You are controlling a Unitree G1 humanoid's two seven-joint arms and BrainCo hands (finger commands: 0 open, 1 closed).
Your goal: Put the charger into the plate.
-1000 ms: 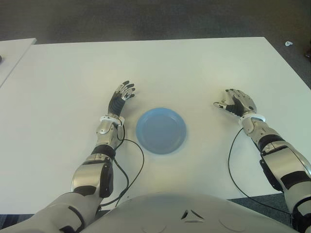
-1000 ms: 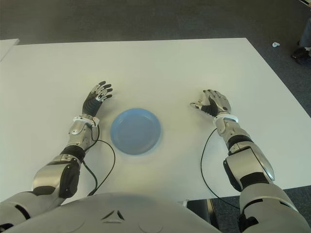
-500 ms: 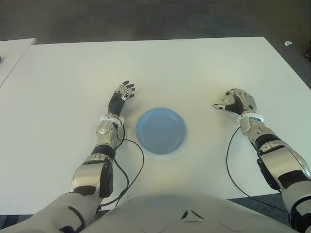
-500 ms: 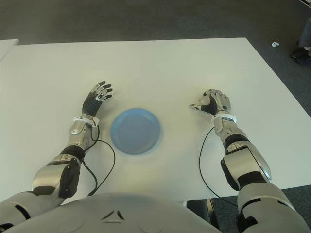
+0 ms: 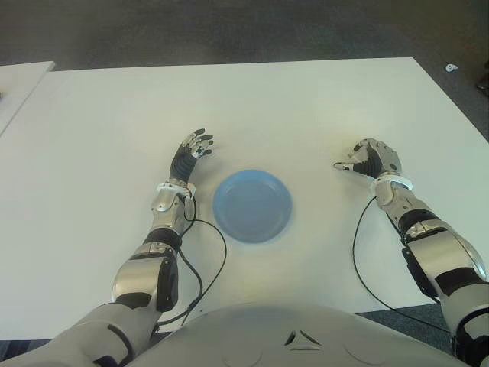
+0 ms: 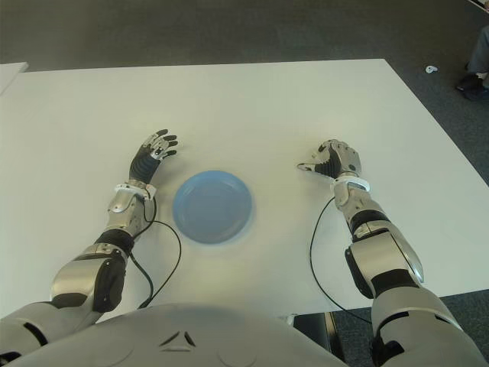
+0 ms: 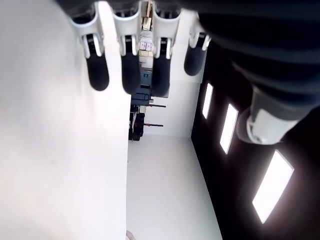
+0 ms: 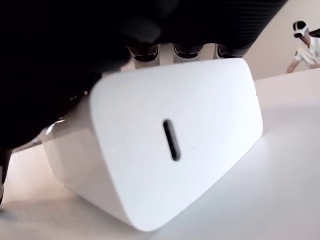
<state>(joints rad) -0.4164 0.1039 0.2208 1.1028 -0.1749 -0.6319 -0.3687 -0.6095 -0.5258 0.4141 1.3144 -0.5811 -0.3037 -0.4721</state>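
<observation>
The blue plate (image 5: pixel 252 205) lies in the middle of the white table (image 5: pixel 306 107), with nothing in it. To its right, my right hand (image 5: pixel 365 159) is curled over the white charger (image 8: pixel 170 150), a rounded block with a slot-shaped port in its end face. The right wrist view shows the block tucked under the palm, low over the tabletop. In the eye views only a small white bit of the charger (image 5: pixel 341 164) peeks out at the fingertips. My left hand (image 5: pixel 192 148) shows left of the plate, fingers spread and holding nothing.
Thin black cables (image 5: pixel 359 252) trail from both wrists toward the near table edge. A second white table (image 5: pixel 15 84) stands at the far left across a narrow gap. Dark floor lies beyond the far edge. A person (image 8: pixel 305 42) is visible far off in the right wrist view.
My right hand has shifted slightly toward the plate and away from me, its fingers closing from nearly spread to curled over the charger. The left hand and plate have not moved.
</observation>
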